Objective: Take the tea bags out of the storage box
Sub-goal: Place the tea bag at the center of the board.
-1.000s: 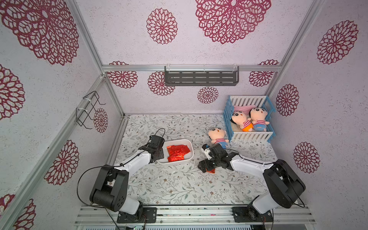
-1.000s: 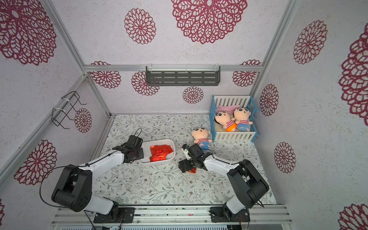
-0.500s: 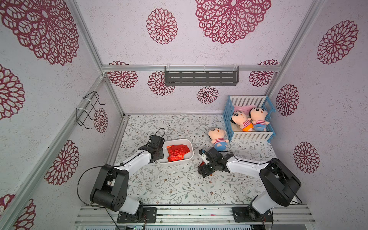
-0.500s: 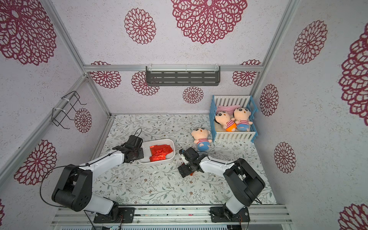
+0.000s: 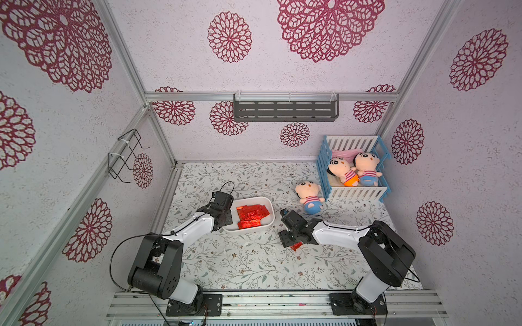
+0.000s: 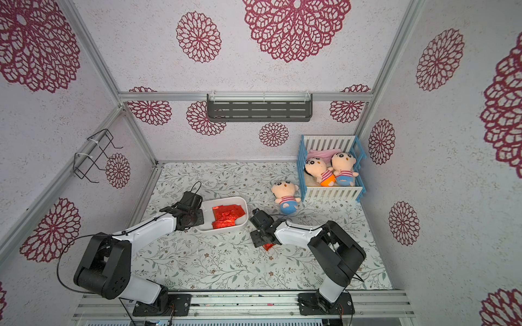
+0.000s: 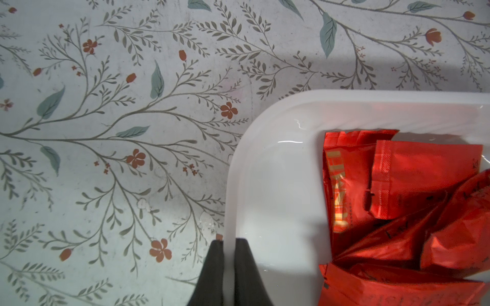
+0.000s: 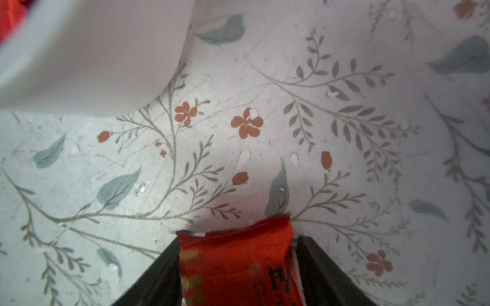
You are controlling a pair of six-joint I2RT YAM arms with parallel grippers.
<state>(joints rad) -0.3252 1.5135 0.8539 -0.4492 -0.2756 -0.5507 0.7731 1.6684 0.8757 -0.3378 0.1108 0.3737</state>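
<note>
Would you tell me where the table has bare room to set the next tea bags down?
Most open: the table strip between the storage box and the front edge. Also bare: the strip between box and rear wall. Crowded: the gap between box and right gripper, and around the loose doll and crib.

My left gripper [image 7: 229, 241] is clamped on the rim of the storage box [image 7: 267, 114], right by one of its rounded corners. One dark finger [image 7: 212, 270] sits outside the wall and the other is inside, with the thin white edge pinched between them. The tea bags [image 7: 424, 180] are piled deeper in the tub, shiny red foil and all overlapping. I count at least five, though a couple run out of frame. One of them [image 7: 344, 190] has gold lettering showing. There's bare white floor between my inner finger and the pile. Outside the box it's just the floral table cover [image 7: 119, 132], with leafy sprigs and little red flowers.
</note>
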